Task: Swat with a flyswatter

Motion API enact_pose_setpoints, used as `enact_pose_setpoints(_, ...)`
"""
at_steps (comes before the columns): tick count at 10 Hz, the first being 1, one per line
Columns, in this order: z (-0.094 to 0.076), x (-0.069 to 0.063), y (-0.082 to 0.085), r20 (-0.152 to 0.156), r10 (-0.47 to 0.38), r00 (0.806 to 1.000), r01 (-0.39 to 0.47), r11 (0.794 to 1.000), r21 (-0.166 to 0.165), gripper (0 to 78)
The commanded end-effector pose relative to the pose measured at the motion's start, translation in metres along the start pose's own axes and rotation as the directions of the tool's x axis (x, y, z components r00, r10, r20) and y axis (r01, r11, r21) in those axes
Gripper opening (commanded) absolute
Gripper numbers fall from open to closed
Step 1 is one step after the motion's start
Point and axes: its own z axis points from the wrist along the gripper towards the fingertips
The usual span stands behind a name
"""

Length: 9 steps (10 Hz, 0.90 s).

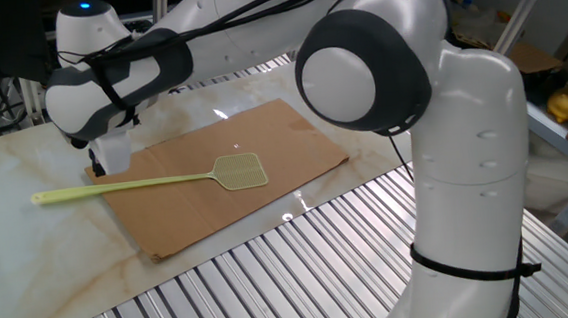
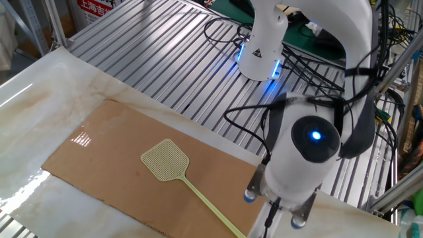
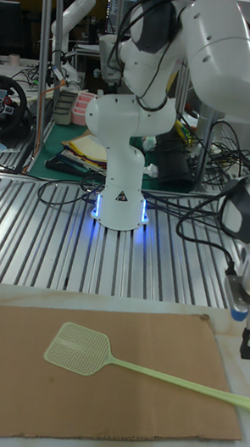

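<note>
Here, nearest in the tall fixed view, a flat cardboard sheet [image 3: 79,389] lies on my pale marbled bench [image 1: 30,247], and the flyswatter [image 3: 142,364] rests flat on top of it. The flyswatter is pale yellow-green, with a small square mesh head sitting on the middle part of the cardboard and a long thin handle running out past one short edge of the sheet, so the handle's end lies over the bare bench. Nothing is touching it. My claw [image 3: 246,342] hangs just beyond that same end of the cardboard, near the handle's outer part but apart from it, pointing down toward the bench. It holds nothing; my wrist hides most of the fingers in both fixed side views, and only a dark tip shows in the tall view, so I cannot tell how far apart the fingers stand. Above the claw my white wrist shows a blue light in one fixed view and the other. Farther back, the bench gives way to a ribbed metal surface [image 3: 29,237], where my white base [image 3: 124,172] stands with a blue glow at its foot and black cables [image 3: 185,222] trailing beside it. Behind that are cluttered desks.
</note>
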Motion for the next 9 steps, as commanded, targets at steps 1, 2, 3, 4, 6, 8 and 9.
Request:
enact_pose_setpoints(1, 0.005, 0.001, 0.003, -0.001, 0.001, 1.0, -0.001, 1.0, -0.005, 0.0)
enact_pose_setpoints(2, 0.009, 0.002, 0.005, 0.002, 0.0, 1.0, 0.0, 1.0, -0.006, 0.0)
enact_pose_setpoints(3, 0.012, 0.002, 0.006, 0.004, 0.002, 1.0, -0.002, 1.0, -0.008, 0.0)
enact_pose_setpoints(4, 0.018, 0.002, 0.008, 0.007, 0.012, 1.0, -0.012, 1.0, -0.011, 0.0)
enact_pose_setpoints(6, 0.022, 0.003, 0.009, 0.009, 0.016, 1.0, -0.016, 1.0, -0.011, 0.0)
enact_pose_setpoints(8, 0.025, 0.003, 0.01, 0.007, 0.025, 1.0, -0.025, 1.0, -0.016, 0.0)
enact_pose_setpoints(9, 0.028, 0.003, 0.011, 0.008, 0.026, 1.0, -0.026, 0.999, -0.018, 0.0)
